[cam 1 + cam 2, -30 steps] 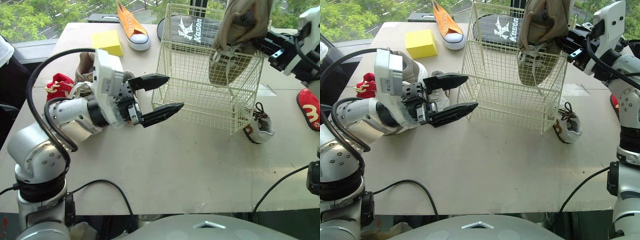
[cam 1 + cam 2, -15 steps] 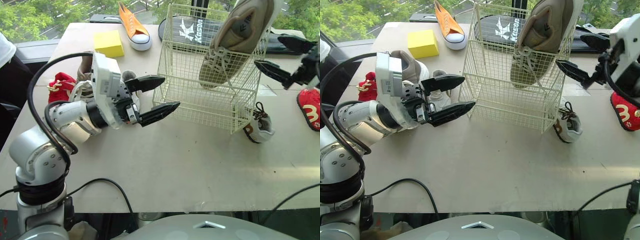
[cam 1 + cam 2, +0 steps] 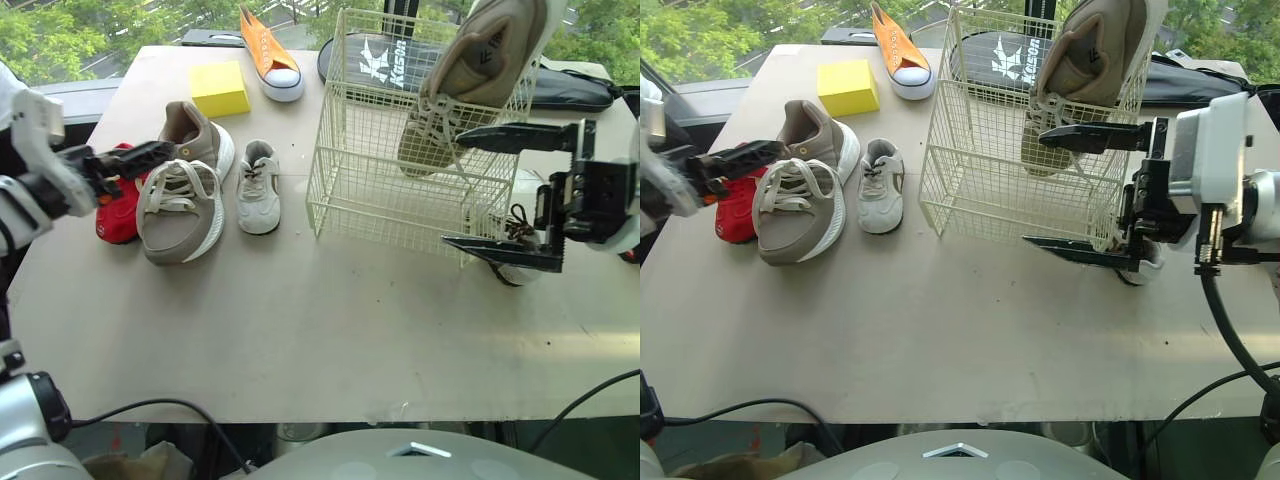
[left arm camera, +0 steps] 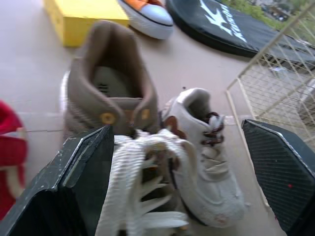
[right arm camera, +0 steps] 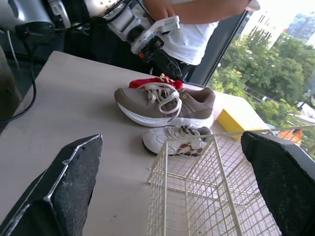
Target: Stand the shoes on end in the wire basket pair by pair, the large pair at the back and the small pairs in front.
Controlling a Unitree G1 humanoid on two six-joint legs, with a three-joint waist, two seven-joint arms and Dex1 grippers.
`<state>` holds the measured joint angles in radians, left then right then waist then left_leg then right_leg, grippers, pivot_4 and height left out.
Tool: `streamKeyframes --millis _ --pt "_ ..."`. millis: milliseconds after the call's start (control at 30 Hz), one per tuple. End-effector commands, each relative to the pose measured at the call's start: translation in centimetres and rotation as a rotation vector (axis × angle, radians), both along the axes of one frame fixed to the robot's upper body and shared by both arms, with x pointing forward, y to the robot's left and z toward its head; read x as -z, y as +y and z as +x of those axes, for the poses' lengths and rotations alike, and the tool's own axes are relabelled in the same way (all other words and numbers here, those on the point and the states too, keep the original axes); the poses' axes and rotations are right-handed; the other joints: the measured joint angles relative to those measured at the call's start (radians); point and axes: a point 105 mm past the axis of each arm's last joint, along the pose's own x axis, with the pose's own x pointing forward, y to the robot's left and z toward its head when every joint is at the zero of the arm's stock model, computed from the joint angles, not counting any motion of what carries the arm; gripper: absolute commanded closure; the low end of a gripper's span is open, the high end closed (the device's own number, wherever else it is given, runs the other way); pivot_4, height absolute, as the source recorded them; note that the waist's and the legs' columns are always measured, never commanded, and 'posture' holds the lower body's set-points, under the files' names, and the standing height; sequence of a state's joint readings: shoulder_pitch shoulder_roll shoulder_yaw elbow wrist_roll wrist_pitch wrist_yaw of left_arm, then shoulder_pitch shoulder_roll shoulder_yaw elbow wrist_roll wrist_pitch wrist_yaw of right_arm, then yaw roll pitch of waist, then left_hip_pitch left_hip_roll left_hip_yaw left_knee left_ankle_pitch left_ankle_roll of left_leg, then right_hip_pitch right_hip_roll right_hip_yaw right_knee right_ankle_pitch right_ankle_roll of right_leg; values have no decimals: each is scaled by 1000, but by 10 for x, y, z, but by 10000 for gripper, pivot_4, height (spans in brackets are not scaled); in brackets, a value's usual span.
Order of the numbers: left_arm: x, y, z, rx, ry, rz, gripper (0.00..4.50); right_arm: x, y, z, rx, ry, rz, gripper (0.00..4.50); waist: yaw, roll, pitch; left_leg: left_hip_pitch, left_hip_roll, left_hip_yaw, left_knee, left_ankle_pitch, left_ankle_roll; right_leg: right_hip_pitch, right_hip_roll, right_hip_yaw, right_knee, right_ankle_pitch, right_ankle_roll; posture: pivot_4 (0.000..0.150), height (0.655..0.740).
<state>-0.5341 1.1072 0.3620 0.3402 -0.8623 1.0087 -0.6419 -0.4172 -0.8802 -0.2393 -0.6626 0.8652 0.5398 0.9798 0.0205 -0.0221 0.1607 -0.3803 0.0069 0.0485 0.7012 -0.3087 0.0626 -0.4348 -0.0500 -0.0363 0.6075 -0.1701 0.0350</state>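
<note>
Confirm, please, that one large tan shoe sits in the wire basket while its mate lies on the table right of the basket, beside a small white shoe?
No: the left eye view shows the mate left of the wire basket, not right. Otherwise yes: one large tan shoe sits in the basket, a small white shoe beside the mate.

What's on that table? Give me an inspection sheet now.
Surface: beige table, few dark specks.
Job's things: wire basket holds one large tan shoe leaning toe-down; its mate, a small white shoe and a red shoe lie left; second small shoe right of basket.
Clutter: orange sneaker, yellow block, black bag behind.
Grippers: left gripper open, facing the left shoes; right gripper open by basket.
Cables: black cable below front edge.
Surroundings: trees outside; person in white.
</note>
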Motion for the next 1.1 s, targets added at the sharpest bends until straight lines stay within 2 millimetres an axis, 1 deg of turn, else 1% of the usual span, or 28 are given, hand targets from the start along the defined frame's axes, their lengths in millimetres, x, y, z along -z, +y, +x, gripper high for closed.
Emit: streamKeyframes --millis 33,100,200,233,267,367,433,500,533,600,633,700,767,800,833,933,967,1033,1100 --pt "11 19 4 -11 112 16 0 -4 8 -10 -48 -52 16 469 -1 0 0 0 -1 0 0 0 0 0 0 0 0 1 -2 1500 7400" --pt "21 18 11 25 163 48 0 -4 11 -12 -51 -51 21 469 0 -1 0 -1 -1 0 0 0 1 0 0 -1 -1 1 -2 1500 7400" --pt "45 19 18 48 265 88 0 -4 12 -12 -44 -55 18 469 -2 -2 -1 -2 -1 0 0 -1 1 0 0 -2 -1 1 -2 1500 7400" --pt "52 19 19 57 294 99 5278 -5 13 -12 -44 -55 20 0 -3 -2 -1 -2 -1 0 0 -1 1 0 0 -2 -1 1 -2 1500 7400" --pt "59 19 19 75 323 112 7768 -5 13 -13 -43 -53 22 0 -4 -2 -1 -2 -2 0 0 -1 1 0 0 -2 -1 1 -2 1500 7400" --pt "79 14 17 141 387 115 22453 -6 14 -15 -35 -49 21 0 -6 -1 -2 -1 -1 1 0 -1 1 0 0 -2 0 1 -2 1500 7400" --pt "84 8 17 181 396 81 31494 -7 15 -16 -32 -44 25 0 -4 -1 -2 -1 -1 1 0 -1 2 0 -1 -1 0 1 -2 1500 7400" --pt "83 5 19 192 380 47 37888 -6 16 -16 -26 -36 25 0 -2 -1 -3 -1 -1 1 0 -2 3 0 -3 -1 0 1 -1 1500 7400" --pt "80 2 20 210 354 17 38930 -6 16 -16 -22 -32 23 0 -1 0 -3 -1 -1 1 0 -3 5 0 -4 -1 0 1 -1 1500 7400" --pt "58 -2 24 217 263 -94 39168 -4 15 -15 -5 -25 22 0 -2 -1 -3 -1 -2 1 1 -4 7 0 -7 -1 0 1 -1 1500 7400" --pt "52 -3 24 219 241 -123 39191 -4 15 -14 0 -23 22 0 -1 -1 -3 -2 -2 1 1 -4 8 -1 -10 -1 0 1 -1 1500 7400" --pt "12 -6 23 236 111 -194 39454 -3 11 -11 38 -7 43 0 -2 -6 -3 -5 -2 0 2 -4 7 -3 -11 -3 0 1 -1 1500 7400" --pt "-25 -16 16 277 -3 -238 39674 -1 7 -8 71 8 62 0 -4 -13 -3 -12 -2 -2 3 -3 6 -8 -11 -3 1 3 2 1500 7400" --pt "-46 -27 13 302 -80 -241 39703 0 4 -6 93 14 71 0 -4 -16 -2 -16 -2 -3 4 -3 6 -12 -12 -4 1 4 3 1500 7400" --pt "-69 -38 9 326 -170 -245 39712 0 1 -4 116 19 81 0 -4 -16 -2 -18 -2 -5 4 -3 5 -12 -12 -6 1 4 3 1500 7400" --pt "-120 -64 5 308 -428 -233 39819 -1 -5 3 172 17 122 0 2 -19 -2 -19 -2 -8 5 -3 5 -11 -15 -9 0 4 3 1500 7400" --pt "-134 -74 4 303 -503 -240 39819 -3 -8 6 196 15 146 0 2 -19 -2 -18 -3 -8 5 -3 5 -10 -16 -10 0 4 3 1500 7400" --pt "-153 -95 3 291 -631 -208 39819 -6 -13 13 256 -6 189 0 2 -17 -1 -16 -4 -8 5 -3 5 -8 -18 -12 0 4 3 1500 7400" --pt "-172 -132 5 302 -774 -179 39819 -9 -25 21 352 -13 261 0 6 -16 -1 -13 -5 -8 5 -3 4 -5 -19 -13 0 4 3 1500 7400"
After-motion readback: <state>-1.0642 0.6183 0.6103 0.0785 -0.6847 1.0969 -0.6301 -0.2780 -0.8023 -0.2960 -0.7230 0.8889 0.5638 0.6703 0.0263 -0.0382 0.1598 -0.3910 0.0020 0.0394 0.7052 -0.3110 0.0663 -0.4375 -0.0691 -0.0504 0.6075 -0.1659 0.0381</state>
